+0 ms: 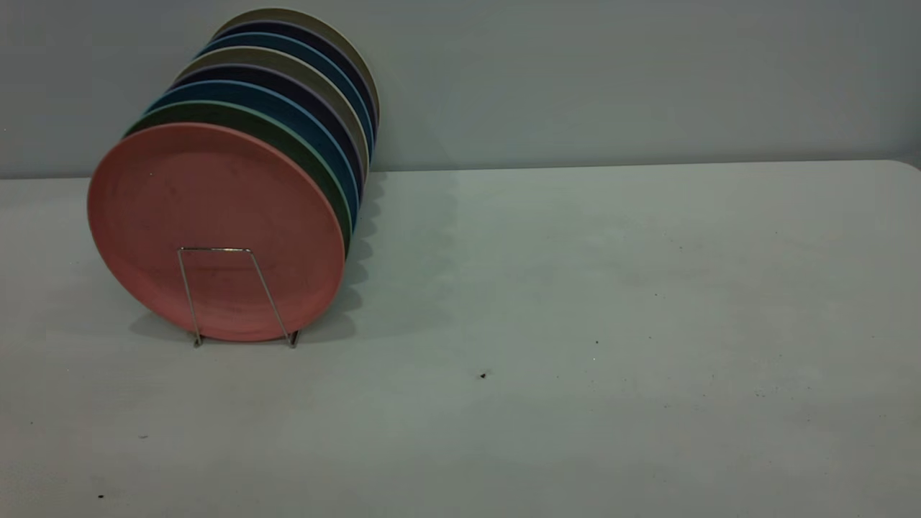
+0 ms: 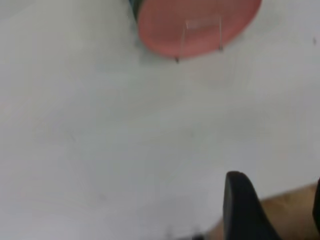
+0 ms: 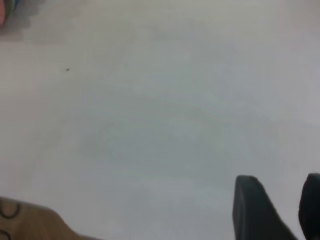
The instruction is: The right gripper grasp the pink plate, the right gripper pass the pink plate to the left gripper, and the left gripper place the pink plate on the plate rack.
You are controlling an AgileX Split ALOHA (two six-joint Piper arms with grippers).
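The pink plate stands on edge at the front of the rack, over at about nine o'clock on the table. One wire loop crosses its lower face, and the loop's two feet touch the tabletop just under the rim. Behind the plate a row of other plates leans back toward eleven o'clock: green, blue, dark purple and beige edges, packed close.

The table is pale grey-white and matte, with small dark specks scattered from the middle out toward four o'clock, and one plainer speck near the centre. The plates throw a soft scalloped shadow onto the surface at their three o'clock side. A plain grey wall rises straight from the table's far edge.

Neither arm reaches into the wide view. The left gripper hangs above bare tabletop near the table's edge, well apart from the plate, fingers spread with nothing between them. The right gripper likewise hovers over bare table, fingers parted and holding nothing.
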